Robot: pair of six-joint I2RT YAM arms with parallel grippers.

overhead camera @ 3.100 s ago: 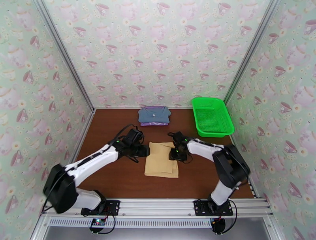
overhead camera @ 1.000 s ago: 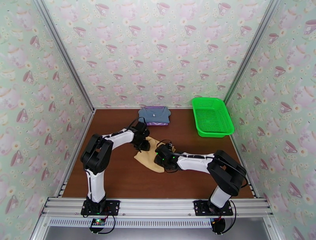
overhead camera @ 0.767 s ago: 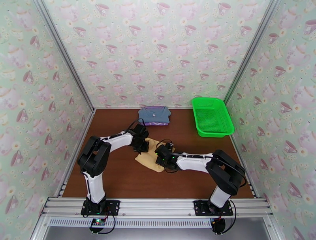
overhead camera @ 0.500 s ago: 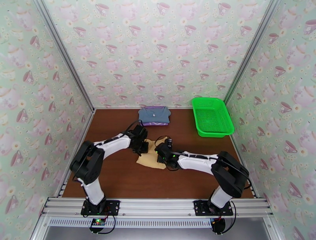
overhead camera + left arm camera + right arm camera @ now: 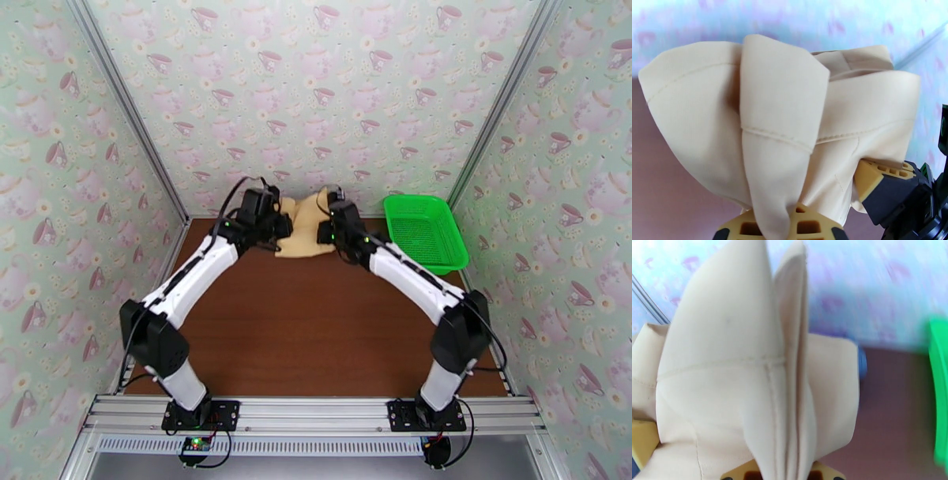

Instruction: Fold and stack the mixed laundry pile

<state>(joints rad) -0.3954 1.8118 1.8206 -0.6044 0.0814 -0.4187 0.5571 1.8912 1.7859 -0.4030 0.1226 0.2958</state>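
Both arms reached to the far edge of the table (image 5: 316, 339), close to the back wall. Between them they held the tan cloth (image 5: 304, 230), folded into a bundle and raised above that edge. The left gripper (image 5: 279, 226) was pinched tight on the bundle's left side. The right gripper (image 5: 322, 232) was pinched tight on its right side. From the left wrist, the cloth rose in layered folds out of the left gripper's fingers (image 5: 805, 227), with a stitched hem running across it. The right gripper clamped the lower right corner. From the right wrist, the folds stood upright out of the closed jaws. A sliver of blue cloth (image 5: 862, 362) showed just past the bundle's right edge, low against the wall. The basket (image 5: 424, 233) sat to the right, apart from the cloth.
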